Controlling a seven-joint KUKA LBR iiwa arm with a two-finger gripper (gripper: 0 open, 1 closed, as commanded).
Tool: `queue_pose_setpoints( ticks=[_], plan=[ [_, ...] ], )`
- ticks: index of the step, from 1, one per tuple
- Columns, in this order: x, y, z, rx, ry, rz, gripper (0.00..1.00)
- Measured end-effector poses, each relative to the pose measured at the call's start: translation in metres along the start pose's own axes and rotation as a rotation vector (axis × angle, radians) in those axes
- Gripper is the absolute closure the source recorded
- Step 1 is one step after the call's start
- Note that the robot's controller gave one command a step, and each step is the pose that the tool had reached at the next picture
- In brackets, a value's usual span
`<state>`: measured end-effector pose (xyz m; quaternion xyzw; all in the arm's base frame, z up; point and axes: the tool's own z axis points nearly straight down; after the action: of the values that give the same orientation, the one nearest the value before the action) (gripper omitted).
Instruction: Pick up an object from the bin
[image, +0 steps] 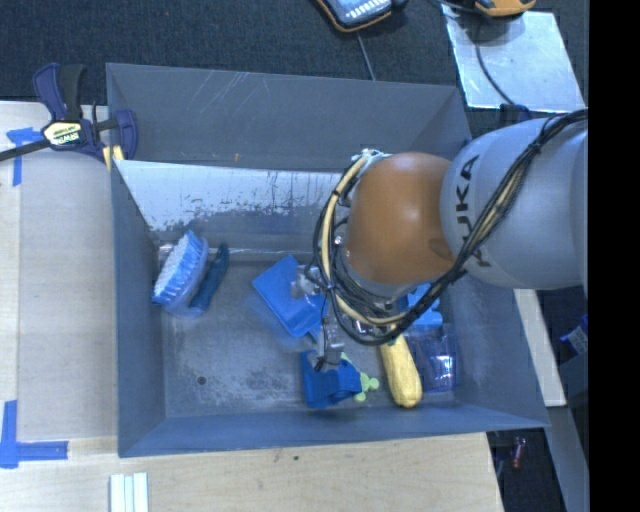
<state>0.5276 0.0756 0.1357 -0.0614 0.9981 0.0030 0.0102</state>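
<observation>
The arm is seen entering from the right, its wrist capped by an orange cover (400, 228) ringed with looped cables (335, 285); much of the bin's right half is hidden beneath this bulk. The gripper (325, 358) is seen below the cover's lower left edge, lowered towards the floor of the grey bin (200, 370), its tip at or just above a small dark-blue object (330, 385) lying close to the front wall, right of centre. Contact cannot be confirmed, and whether the gripper is open or closed cannot be told, since its lower end merges with the dark-blue object. That object's shape is hard to make out; a few pale green bits (366, 382) are noted at its right side. A lighter blue block (287, 297) is lying just up and left of the gripper, partly covered by the cables. A yellow, banana-shaped piece (401, 373) is noted to the right, its upper end cut off by the wrist, and beside it a clear packet (441, 366), partly hidden. Well apart, by the left wall, a blue brush with white bristles (181, 270) is lying.
</observation>
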Motion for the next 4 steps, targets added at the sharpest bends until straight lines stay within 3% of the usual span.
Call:
queue_pose_setpoints(
  ticks=[1,2,3,4],
  plan=[
    [-0.028,-0.021,0.014,0.001,-0.003,-0.106,0.0],
    [-0.029,-0.026,0.067,0.003,0.008,-0.089,0.0],
    [-0.028,-0.069,0.057,0.005,-0.009,-0.1,0.0],
    [-0.031,-0.041,0.065,0.0,-0.003,-0.086,1.0]
  ],
)
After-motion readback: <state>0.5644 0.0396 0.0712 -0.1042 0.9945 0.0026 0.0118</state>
